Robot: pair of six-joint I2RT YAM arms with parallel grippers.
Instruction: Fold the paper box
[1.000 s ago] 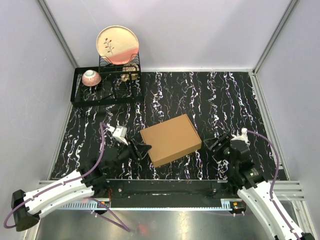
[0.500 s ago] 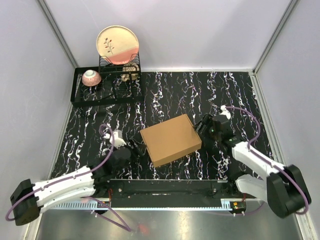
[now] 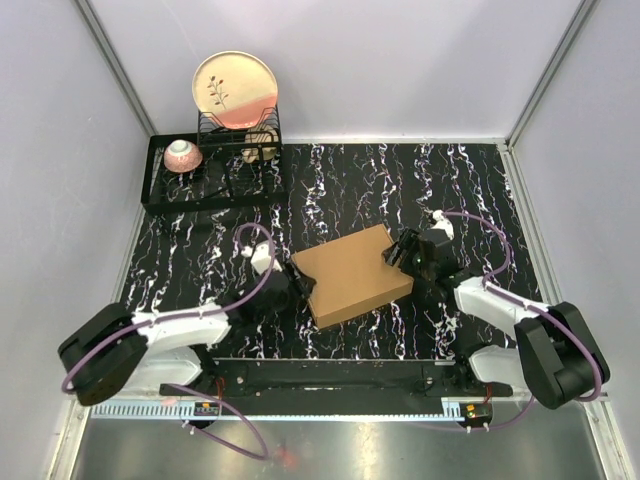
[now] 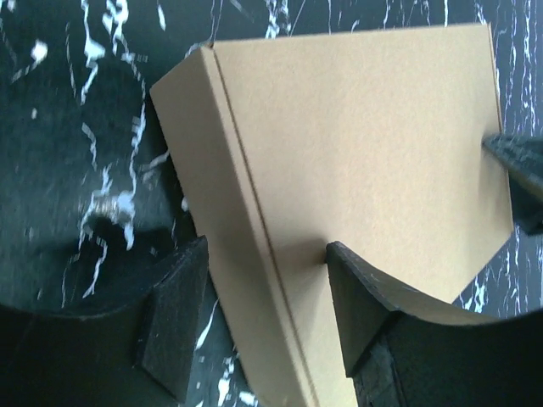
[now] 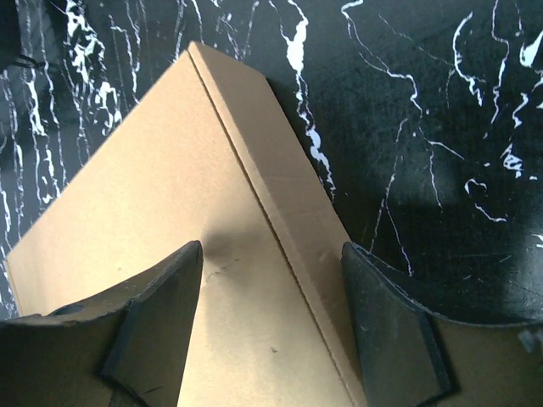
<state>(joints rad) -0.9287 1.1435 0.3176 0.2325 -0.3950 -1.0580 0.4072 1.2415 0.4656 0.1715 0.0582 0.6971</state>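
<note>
Paper box [image 3: 352, 277], plain brown and closed into a flat carton, lies skewed between both grippers. Left gripper [image 3: 300, 286] stands open, its jaws straddling the box's left edge and clamping nothing. Right gripper [image 3: 398, 252] gapes likewise astride the creased right corner, holding nothing.

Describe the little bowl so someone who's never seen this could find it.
Look to the far left corner of the black marbled table, where a black wire rack sits. The bowl is at the rack's left end, small and pink-and-white, unlike the big round plate standing upright beside it.
</note>
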